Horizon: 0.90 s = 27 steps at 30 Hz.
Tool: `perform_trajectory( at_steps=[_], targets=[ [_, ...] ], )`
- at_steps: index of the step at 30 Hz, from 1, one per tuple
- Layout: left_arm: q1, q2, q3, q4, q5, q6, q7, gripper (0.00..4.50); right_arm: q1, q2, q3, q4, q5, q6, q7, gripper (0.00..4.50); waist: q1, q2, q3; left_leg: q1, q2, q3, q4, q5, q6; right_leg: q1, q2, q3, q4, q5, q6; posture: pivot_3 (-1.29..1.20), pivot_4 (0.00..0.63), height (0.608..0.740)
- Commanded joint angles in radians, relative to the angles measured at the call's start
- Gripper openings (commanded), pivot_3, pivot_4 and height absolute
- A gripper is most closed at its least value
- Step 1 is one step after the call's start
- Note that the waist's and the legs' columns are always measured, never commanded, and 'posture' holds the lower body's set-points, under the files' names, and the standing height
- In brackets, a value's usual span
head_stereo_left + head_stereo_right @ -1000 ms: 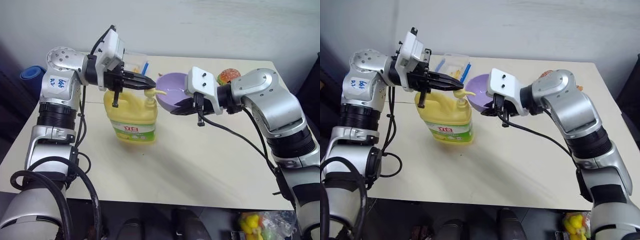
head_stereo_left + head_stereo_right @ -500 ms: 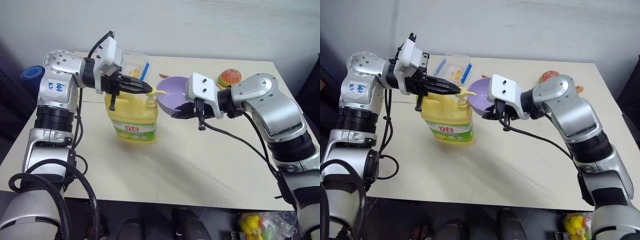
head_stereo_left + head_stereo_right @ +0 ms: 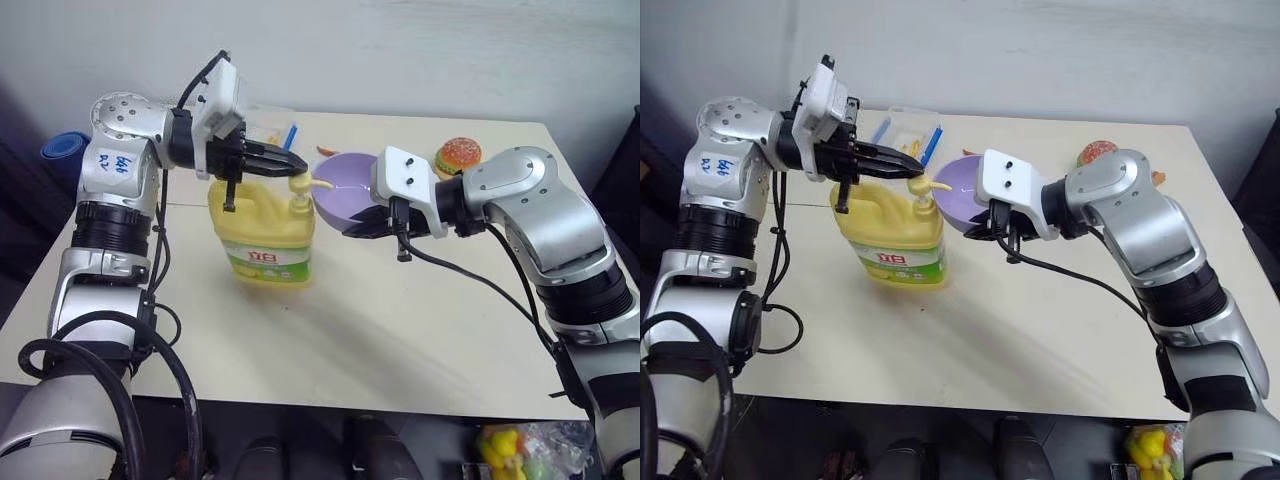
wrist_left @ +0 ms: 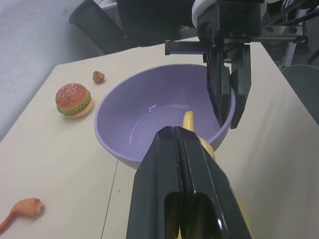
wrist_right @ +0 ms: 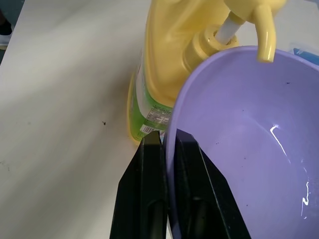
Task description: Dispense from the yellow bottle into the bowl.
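Observation:
The yellow bottle [image 3: 265, 235] stands upright on the table, its pale pump spout [image 5: 264, 35] reaching over the rim of the lavender bowl [image 3: 345, 180]. My left gripper [image 3: 297, 166] is shut, and its black fingers [image 4: 174, 164] lie level on top of the pump head. Held tilted just right of the bottle and lifted off the table, the bowl [image 5: 239, 129] has its near rim pinched in my right gripper [image 5: 167, 144], one finger inside and one outside. A thin glossy streak shows inside the bowl [image 4: 144, 114].
A clear box with blue clips [image 3: 270, 125] stands behind the bottle. A toy burger [image 3: 458, 155] and a small brown piece [image 3: 327, 151] lie at the back right. In the left wrist view a toy drumstick [image 4: 22, 209] lies on the table top [image 3: 400, 330].
My left gripper dipped a little and came back. The bottle keeps its place, but my right arm and the bowl have come down a little.

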Motion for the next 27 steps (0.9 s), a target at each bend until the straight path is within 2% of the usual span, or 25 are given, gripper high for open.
perform_trajectory(
  at_steps=[1, 5, 8, 27],
  targets=[
    [-0.011, 0.018, 0.005, -0.011, 0.012, -0.043, -0.005, 0.01, -0.007, -0.008, -0.021, -0.037, 0.010, -0.012, -0.002, 0.00, 0.000, 0.000, 0.000, 0.000, 0.000, 0.000, 0.000, 0.000, 0.000, 0.000, 0.000, 0.000, 0.000, 0.000, 0.000, 0.00, 0.150, 0.740],
    [-0.006, 0.017, 0.003, -0.019, 0.006, -0.036, -0.024, 0.01, -0.007, -0.008, -0.021, -0.037, 0.010, -0.014, -0.002, 0.00, 0.001, 0.000, 0.000, -0.004, 0.000, -0.001, 0.002, 0.000, 0.000, -0.003, 0.000, 0.000, 0.000, 0.000, 0.000, 0.00, 0.150, 0.740],
    [-0.013, 0.017, -0.027, 0.011, 0.046, -0.073, -0.035, 0.01, -0.008, -0.006, -0.018, -0.037, 0.009, -0.015, -0.001, 0.00, 0.000, 0.000, 0.000, -0.012, -0.001, -0.001, 0.006, 0.000, 0.000, -0.011, -0.001, -0.002, 0.005, 0.000, 0.000, 0.00, 0.150, 0.740],
    [-0.111, -0.017, -0.172, 0.198, 0.132, -0.229, -0.150, 0.01, -0.006, 0.001, -0.002, -0.045, 0.008, -0.011, 0.014, 0.00, 0.001, 0.000, 0.000, -0.010, -0.002, 0.001, 0.007, 0.000, 0.000, -0.011, -0.002, -0.006, 0.008, 0.000, 0.000, 0.00, 0.150, 0.740]
  ],
)
